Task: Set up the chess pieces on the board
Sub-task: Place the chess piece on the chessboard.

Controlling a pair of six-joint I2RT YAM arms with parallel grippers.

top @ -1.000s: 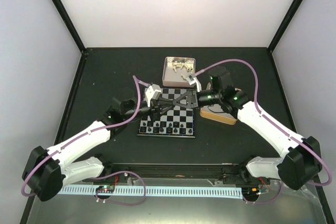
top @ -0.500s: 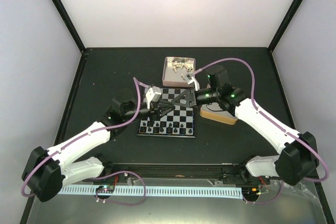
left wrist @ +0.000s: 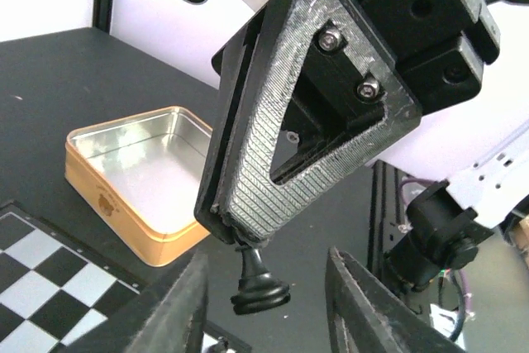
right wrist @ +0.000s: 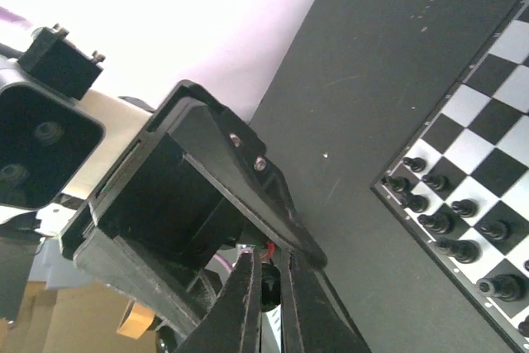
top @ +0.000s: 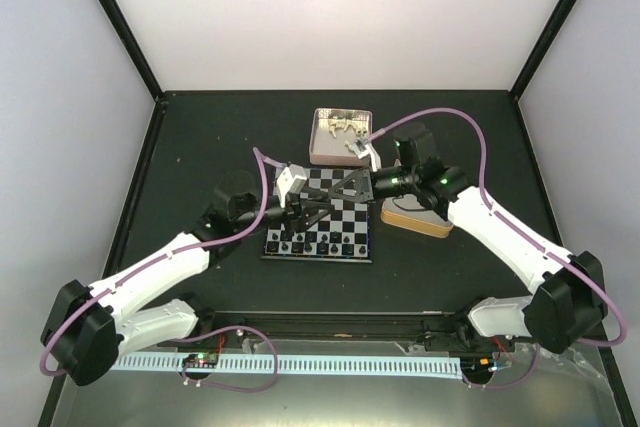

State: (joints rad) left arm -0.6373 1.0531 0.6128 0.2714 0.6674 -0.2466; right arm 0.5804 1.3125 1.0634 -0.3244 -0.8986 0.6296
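A glossy black chess piece (left wrist: 260,284) hangs base-down above the board (top: 345,219), its head pinched in my right gripper (left wrist: 235,233), which is shut on it. In the right wrist view the piece (right wrist: 271,288) shows as a dark sliver between the right gripper's (right wrist: 266,269) fingers. My left gripper (left wrist: 266,255) is open, its fingers (left wrist: 178,312) standing on either side of the piece without touching it. Both grippers meet over the board's middle. Several black pieces (right wrist: 450,222) stand in rows along the board's near edge (top: 320,243).
A pink tin (top: 322,147) with cream-white pieces (top: 340,127) stands behind the board. A gold tin (left wrist: 136,179), empty inside, sits right of the board, under the right arm (top: 412,219). A dark rail (top: 330,325) runs along the table's near edge.
My right gripper has shut on the black piece. My left gripper, shut before, has parted its jaws around it. Both arms stay over the board's middle.
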